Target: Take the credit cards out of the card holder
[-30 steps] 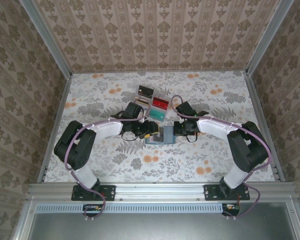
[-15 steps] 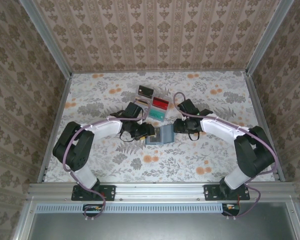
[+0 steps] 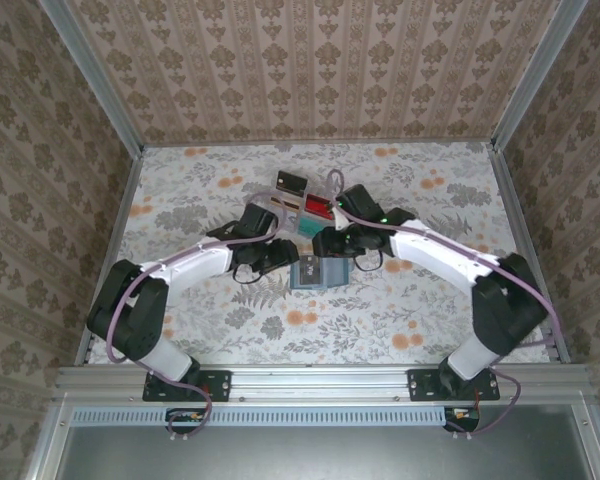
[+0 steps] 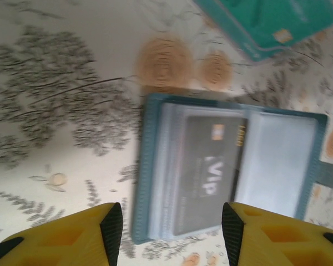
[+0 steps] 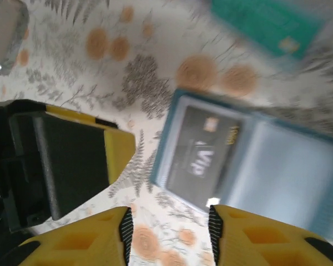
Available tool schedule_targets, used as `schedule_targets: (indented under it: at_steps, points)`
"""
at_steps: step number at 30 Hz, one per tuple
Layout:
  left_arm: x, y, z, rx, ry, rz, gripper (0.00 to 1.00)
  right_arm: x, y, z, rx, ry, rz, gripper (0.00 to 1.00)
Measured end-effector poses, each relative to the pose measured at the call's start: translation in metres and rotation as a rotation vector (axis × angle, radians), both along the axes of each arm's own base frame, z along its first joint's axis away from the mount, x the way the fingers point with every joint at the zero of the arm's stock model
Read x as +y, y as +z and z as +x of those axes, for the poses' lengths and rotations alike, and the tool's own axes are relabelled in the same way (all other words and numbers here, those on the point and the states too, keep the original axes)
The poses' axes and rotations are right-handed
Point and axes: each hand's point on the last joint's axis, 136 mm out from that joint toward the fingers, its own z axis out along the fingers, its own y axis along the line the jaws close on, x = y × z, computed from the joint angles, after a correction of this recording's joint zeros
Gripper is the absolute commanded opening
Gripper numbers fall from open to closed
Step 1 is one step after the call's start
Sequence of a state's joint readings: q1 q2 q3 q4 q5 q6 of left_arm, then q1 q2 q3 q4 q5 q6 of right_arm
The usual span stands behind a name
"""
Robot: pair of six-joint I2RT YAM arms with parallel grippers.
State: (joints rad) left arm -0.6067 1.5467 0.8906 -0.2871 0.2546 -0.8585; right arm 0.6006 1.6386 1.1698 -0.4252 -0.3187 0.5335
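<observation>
The slate-blue card holder (image 3: pixel 318 272) lies open and flat on the flowered table. A dark card marked VIP (image 4: pixel 211 172) sits in its left panel; the right panel (image 4: pixel 280 160) looks pale and bare. My left gripper (image 4: pixel 172 235) hovers open just left of the holder (image 4: pixel 150 166), holding nothing. My right gripper (image 5: pixel 167 235) is open and empty, above the holder's (image 5: pixel 250 160) far edge, with the VIP card (image 5: pixel 202 155) ahead of it. A teal card (image 3: pixel 313 228), a red card (image 3: pixel 321 207) and a black card (image 3: pixel 292 181) lie behind the holder.
The loose cards rest on a clear tray (image 3: pixel 298 196) at mid-table. The two grippers (image 3: pixel 278 255) (image 3: pixel 330 243) are close together over the holder; the left one's black and yellow finger (image 5: pixel 72 160) shows in the right wrist view. Walls ring the table.
The right gripper has opened and swung from the holder's right side to just behind it. The left gripper has drawn back left, off the holder. The holder stayed in place.
</observation>
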Motion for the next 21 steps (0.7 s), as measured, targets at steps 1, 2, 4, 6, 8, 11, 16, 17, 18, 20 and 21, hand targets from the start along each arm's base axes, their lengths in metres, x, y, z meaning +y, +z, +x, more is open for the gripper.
schedule_targets:
  at_steps: [1, 2, 4, 6, 8, 11, 16, 17, 18, 20, 21]
  points:
    - [0.005, -0.004, -0.001, 0.008, 0.022, 0.008, 0.53, 0.006, -0.013, -0.003, 0.044, 0.007, 0.001, 0.38]
    - [0.01, -0.008, -0.001, 0.017, 0.042, 0.015, 0.53, 0.008, -0.023, -0.005, 0.074, 0.008, -0.003, 0.37]
    - [0.012, -0.011, -0.002, 0.023, 0.057, 0.02, 0.52, 0.009, -0.043, -0.006, 0.127, -0.007, -0.022, 0.34]
    - [0.009, -0.009, 0.001, 0.01, 0.056, 0.006, 0.51, 0.007, -0.056, -0.005, 0.158, -0.025, -0.036, 0.33]
    - [0.004, -0.006, 0.003, -0.005, 0.048, -0.012, 0.48, 0.005, -0.063, -0.003, 0.176, -0.043, -0.045, 0.32]
    - [-0.003, -0.003, 0.003, -0.018, 0.033, -0.027, 0.44, 0.002, -0.064, 0.003, 0.168, -0.06, -0.043, 0.31]
    - [-0.023, -0.006, -0.003, -0.013, 0.005, -0.05, 0.35, -0.003, -0.069, 0.011, 0.156, -0.09, -0.03, 0.27]
    - [-0.026, -0.008, -0.005, -0.007, 0.002, -0.052, 0.32, -0.005, -0.072, 0.012, 0.159, -0.099, -0.028, 0.27]
    - [-0.028, -0.008, -0.006, -0.004, 0.001, -0.055, 0.31, -0.006, -0.074, 0.012, 0.161, -0.105, -0.026, 0.27]
    - [-0.031, -0.01, -0.005, -0.003, 0.001, -0.058, 0.3, -0.007, -0.079, 0.011, 0.17, -0.113, -0.027, 0.27]
    - [-0.031, -0.01, -0.005, -0.003, 0.002, -0.058, 0.3, -0.007, -0.081, 0.011, 0.17, -0.114, -0.027, 0.27]
